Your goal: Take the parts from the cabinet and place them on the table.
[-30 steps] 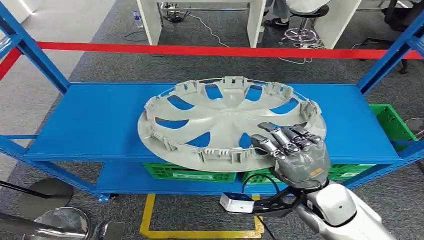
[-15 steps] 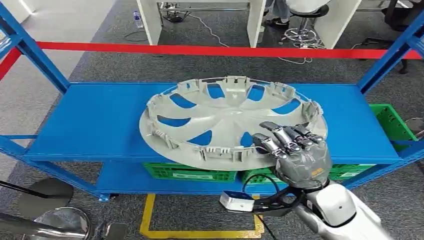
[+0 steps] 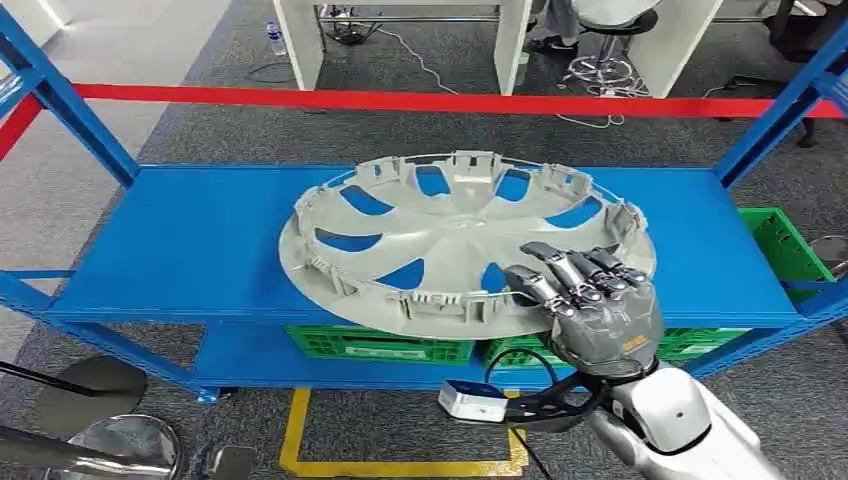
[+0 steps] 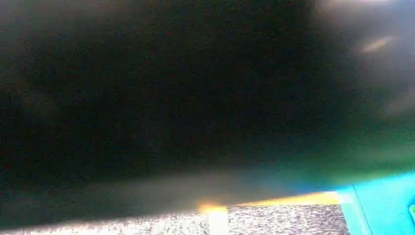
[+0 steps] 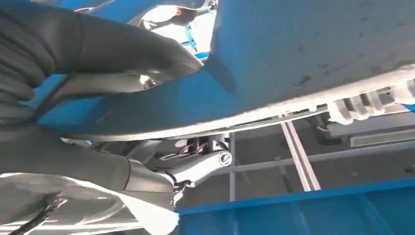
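A large grey wheel cover (image 3: pixel 450 240) is held up above the blue shelf (image 3: pixel 180 240) of the cabinet, ribbed inner side up. My right hand (image 3: pixel 590 300) grips its near right rim, with the fingers (image 3: pixel 565 270) laid over the top edge. In the right wrist view the thumb (image 5: pixel 112 46) presses on the cover's face (image 5: pixel 313 54), whose rim runs across the picture. My left arm (image 3: pixel 90 450) hangs low at the near left. The left wrist view is a dark blur, so that hand's fingers cannot be made out.
Blue uprights (image 3: pixel 60 100) frame the shelf, and a red belt runs behind it. Green crates (image 3: pixel 380 345) sit on the lower level, with another (image 3: pixel 785 245) at the right. Yellow floor tape (image 3: pixel 300 440) lies in front, and white desks (image 3: pixel 400 35) stand behind.
The wheel cover has stayed almost in place with my right hand on its rim. The hand sits in about the same place as before.
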### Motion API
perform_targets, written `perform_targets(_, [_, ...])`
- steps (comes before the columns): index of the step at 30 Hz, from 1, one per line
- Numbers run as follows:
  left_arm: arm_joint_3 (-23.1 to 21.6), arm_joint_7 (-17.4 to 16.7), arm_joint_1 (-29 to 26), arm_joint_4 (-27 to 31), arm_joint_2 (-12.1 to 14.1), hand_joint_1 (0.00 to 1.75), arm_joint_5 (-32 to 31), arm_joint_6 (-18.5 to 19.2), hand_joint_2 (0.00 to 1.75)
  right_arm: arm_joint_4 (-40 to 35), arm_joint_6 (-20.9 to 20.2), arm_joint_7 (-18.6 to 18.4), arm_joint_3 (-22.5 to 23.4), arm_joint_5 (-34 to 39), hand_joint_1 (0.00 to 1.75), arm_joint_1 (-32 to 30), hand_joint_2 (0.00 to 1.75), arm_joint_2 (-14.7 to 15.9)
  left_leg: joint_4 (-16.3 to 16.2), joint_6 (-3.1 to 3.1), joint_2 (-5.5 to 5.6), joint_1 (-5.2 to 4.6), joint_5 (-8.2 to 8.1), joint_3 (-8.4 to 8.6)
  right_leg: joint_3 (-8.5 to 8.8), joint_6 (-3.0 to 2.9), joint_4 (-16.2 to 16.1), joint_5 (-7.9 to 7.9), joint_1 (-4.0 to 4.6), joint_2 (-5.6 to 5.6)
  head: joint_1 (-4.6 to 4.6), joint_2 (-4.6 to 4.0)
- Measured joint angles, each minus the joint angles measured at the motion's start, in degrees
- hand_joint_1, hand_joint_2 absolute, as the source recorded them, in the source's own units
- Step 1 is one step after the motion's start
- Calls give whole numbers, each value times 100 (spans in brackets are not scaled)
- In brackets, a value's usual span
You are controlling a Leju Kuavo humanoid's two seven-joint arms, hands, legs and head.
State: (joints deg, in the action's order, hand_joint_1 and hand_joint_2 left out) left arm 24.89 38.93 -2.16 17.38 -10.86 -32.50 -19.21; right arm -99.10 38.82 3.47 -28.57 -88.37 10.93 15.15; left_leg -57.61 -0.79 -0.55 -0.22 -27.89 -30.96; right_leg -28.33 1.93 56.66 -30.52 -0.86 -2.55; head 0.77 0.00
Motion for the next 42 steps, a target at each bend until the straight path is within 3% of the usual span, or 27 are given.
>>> perform_targets(6, [0, -140, -30, 55, 9, 0, -61, 0, 0, 0, 0, -20, -7, 15, 175, 1, 175, -79, -43, -46, 6, -36, -26, -29, -7, 41, -14, 19, -33, -14, 0, 0])
perform_targets(8, [0, -157, -50, 68, 11, 0, -98, -4, 0, 0, 0, -26, -9, 20, 175, 3, 175, -96, -8, -110, 16, -43, 37, -33, 9, 100, -37, 62, -32, -30, 7, -2])
perform_targets(9, [-2, -162, -56, 85, 7, 0, -107, -9, 0, 0, 0, -33, -9, 24, 175, 4, 175, -98, 85, -148, 19, 15, 80, 5, -19, 112, -25, -10, -40, 8, -2, 0])
perform_targets(10, [-2, -171, -55, 105, 0, 0, -118, -20, 0, 0, 0, -35, -9, 35, 175, 6, 175, -98, 107, -166, 21, 15, 110, 2, -107, 108, 111, -146, -43, 112, -9, -2])
perform_targets(12, [-4, -181, -49, 127, -4, 0, -149, -31, 0, 4, 7, -35, -9, 44, 175, 4, 175, -98, 105, -192, 37, 8, 127, -35, -500, 112, 972, -587, -40, 203, -22, 0])
perform_targets(13, [-4, -188, -56, 133, -7, 0, -162, -33, 0, 13, 7, -35, -9, 55, 175, -6, 175, -98, 104, -195, 45, 0, 129, -43, -730, 116, 1437, -726, -40, 223, -13, 0])
perform_targets(14, [-4, -195, -62, 136, -7, 0, -164, -37, 0, 20, 9, -35, -9, 63, 175, -11, 175, -101, 98, -194, 57, -3, 130, -47, -885, 125, 1712, -744, -40, 231, -20, 0])
perform_targets(15, [-4, -201, -65, 136, -7, 0, -171, -37, 0, 26, 9, -35, -9, 70, 175, -23, 175, -103, 93, -191, 69, -3, 131, -46, -922, 129, 1728, -628, -44, 230, -11, 0])
perform_targets(16, [-4, -208, -64, 138, -7, 0, -179, -42, 0, 31, 9, -33, -9, 74, 175, -28, 175, -103, 86, -187, 82, 0, 131, -45, -851, 129, 1502, -384, -47, 230, -22, -2])
perform_targets(18, [-7, -230, -58, 138, -11, 0, -208, -42, 0, 31, 9, -26, -9, 83, 175, -20, 175, -103, 57, -152, 116, 14, 119, -37, -462, 131, 544, 220, -77, 234, -17, 0])
perform_targets(19, [-4, -232, -57, 140, -11, 0, -216, -46, 0, 33, 11, -20, -9, 85, 175, -18, 175, -103, 42, -102, 137, 2, 114, -72, -311, 134, 302, 173, -75, 269, -15, 0])
perform_targets(20, [-4, -234, -47, 142, -13, 0, -221, -48, 0, 31, 11, -17, -9, 85, 175, -14, 175, -107, 8, -58, 149, -20, 129, -121, -274, 83, 235, 218, -48, 312, -18, 0])
perform_targets(22, [-4, -238, -62, 147, -11, 0, -227, -59, 0, 31, 20, -20, -7, 92, 175, -8, 175, -111, -21, 12, 169, -18, 177, -172, -312, 44, 208, 184, -47, 299, -11, 0])
perform_targets(24, [-4, -240, -66, 147, -7, 0, -230, -66, 0, 31, 20, -20, -4, 98, 175, -13, 175, -125, -67, 71, 164, -4, 148, -259, -379, -55, 179, 207, -77, 280, -11, 0])
perform_targets(26, [-4, -240, -61, 147, -9, 0, -232, -68, 0, 31, 20, -20, -2, 101, 175, -5, 175, -140, -493, 128, 125, 12, -283, -419, -449, -151, 180, 265, -59, 256, 24, 0])
perform_targets(28, [-4, -240, -59, 147, -9, 0, -238, -68, 0, 31, 20, -20, 0, 103, 175, -7, 175, -151, -1424, 158, 124, 22, -790, -740, -533, -216, 181, 324, -21, 217, 22, 0])
perform_targets(29, [-4, -240, -62, 147, -9, 0, -238, -68, 0, 31, 20, -20, 0, 103, 175, -8, 175, -155, -1740, 157, 124, 22, -898, -823, -577, -226, 182, 356, -1, 202, 22, 0])
perform_targets(30, [-4, -240, -64, 147, -9, 0, -238, -68, 0, 33, 20, -20, 0, 103, 175, -9, 175, -157, -1772, 149, 124, 22, -860, -780, -622, -232, 183, 393, 17, 190, 22, 0])
perform_targets(31, [-4, -240, -61, 147, -9, 0, -238, -68, 0, 33, 20, -20, 0, 103, 175, -7, 175, -157, -1598, 130, 124, 21, -711, -649, -672, -230, 188, 431, 32, 187, 24, 0])
perform_targets(33, [-4, -243, -58, 147, -4, 0, -249, -81, 0, 33, 20, -17, 0, 105, 175, -7, 175, -162, -689, 64, 122, 13, -276, -78, -754, -215, 191, 504, 52, 186, 24, 0])
perform_targets(34, [-4, -243, -54, 149, -2, 0, -265, -85, 0, 33, 20, -17, 4, 109, 175, -6, 175, -171, -177, 28, 116, 4, -227, 243, -770, -195, 192, 538, 53, 186, 20, 0])
perform_targets(35, [-4, -247, -46, 149, -2, 0, -276, -85, 0, 33, 20, -17, 9, 111, 175, -6, 175, -173, 72, 16, 109, -21, -333, 384, -796, -159, 193, 574, 78, 185, 20, 0])
perform_targets(37, [-4, -249, -54, 149, -9, 0, -293, -87, 0, 33, 22, -17, 11, 116, 175, -5, 175, -175, 62, 0, 118, -52, -251, 310, -802, -91, 174, 665, 49, 174, 28, 0])
perform_targets(39, [0, -256, -67, 149, -2, 0, -300, -87, 0, 33, 22, -17, 13, 118, 175, -10, 175, -186, 113, -72, 112, -61, -145, 271, -813, -7, 136, 757, 37, 177, 24, 0])
perform_targets(40, [0, -256, -57, 149, -2, 0, -304, -87, 0, 33, 22, -17, 17, 118, 175, -18, 175, -186, 151, -111, 75, -36, -62, 239, -865, -2, 204, 604, 20, 210, 33, 0])
perform_targets(42, [2, -256, -47, 149, -2, 0, -319, -85, 0, 33, 22, -20, 22, 138, 175, -17, 175, -186, 150, -172, 81, -36, 53, 87, -1088, 36, 763, -5, 21, 234, -9, 0])
